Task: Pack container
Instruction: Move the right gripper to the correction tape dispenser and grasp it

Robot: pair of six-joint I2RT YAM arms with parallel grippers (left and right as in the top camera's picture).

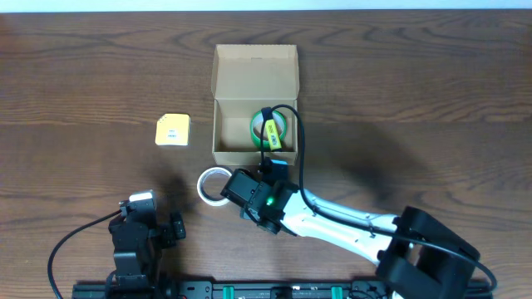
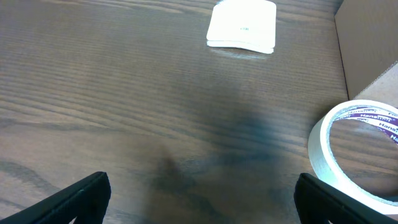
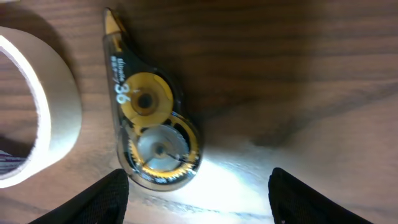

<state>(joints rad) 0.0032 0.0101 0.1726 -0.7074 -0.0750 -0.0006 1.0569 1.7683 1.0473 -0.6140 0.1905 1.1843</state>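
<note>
The container is a tan cardboard box with its flap lid open at the back. Its corner shows in the left wrist view. Inside lie a green tape roll and a yellow item. My right gripper is open just in front of the box. In the right wrist view it hovers low over a clear-and-yellow correction tape dispenser lying flat on the table. That dispenser is hidden under the gripper in the overhead view. My left gripper is open and empty at the front left.
A white tape roll lies on the table just left of the right gripper. A small yellow square pad lies left of the box. The right arm's black cable arcs over the box's front right.
</note>
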